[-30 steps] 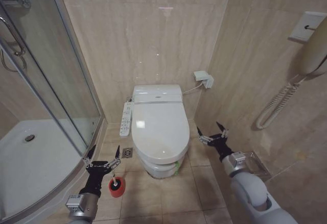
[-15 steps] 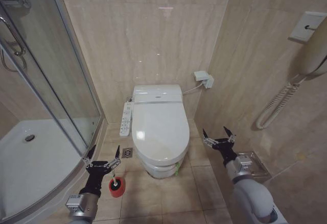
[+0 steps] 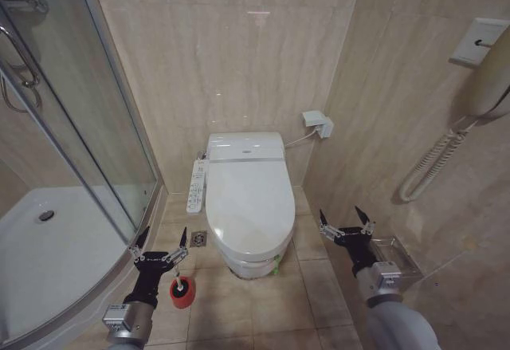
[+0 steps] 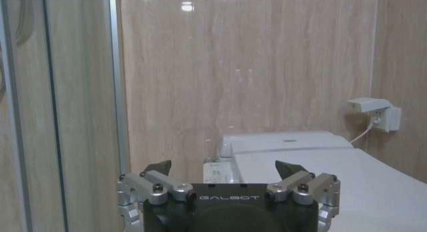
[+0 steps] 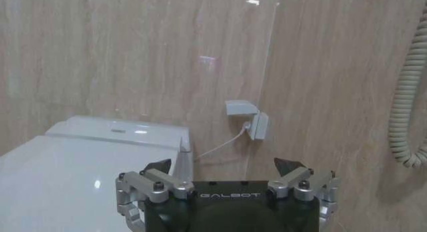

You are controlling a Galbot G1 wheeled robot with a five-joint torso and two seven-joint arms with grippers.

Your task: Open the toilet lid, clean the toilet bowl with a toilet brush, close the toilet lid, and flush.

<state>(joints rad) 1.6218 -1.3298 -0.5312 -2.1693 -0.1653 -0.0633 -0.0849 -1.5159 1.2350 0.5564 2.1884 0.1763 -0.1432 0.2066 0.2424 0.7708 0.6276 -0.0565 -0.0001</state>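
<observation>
Against the back wall (image 3: 231, 55) of the tiled room, the shower cabin (image 3: 64, 206) with its curved glass door takes up the floor's left side, its white tray reaching the near left corner. The toilet bowl (image 3: 253, 265) stands on the floor (image 3: 263, 310) against the middle of that wall, between the shower and the right wall. The toilet lid (image 3: 249, 200) lies shut flat over it, glossy and white; in the left wrist view the lid (image 4: 373, 184) shows past the fingers, and in the right wrist view it (image 5: 60, 177) spreads to the left of the wall socket (image 5: 248, 119). A white button panel (image 3: 196, 186) hangs along the bowl's left side. On the right wall a handset with a coiled cord (image 3: 434, 167) hangs, and a clear wall holder (image 3: 394, 256) sits low by the floor.

The right gripper (image 3: 346, 227) hovers above the floor just right of the bowl's front, apart from it, fingers spread wide and holding nothing. The left gripper (image 3: 161, 245) hovers near the floor's left side, between the shower edge and the bowl, fingers also spread wide and empty. A square floor drain (image 3: 198, 239) lies just beside the bowl's left front. The toilet brush (image 3: 182, 289) stands in its small red cup holder (image 3: 182, 296) on the floor directly below the left gripper's right finger, untouched.
</observation>
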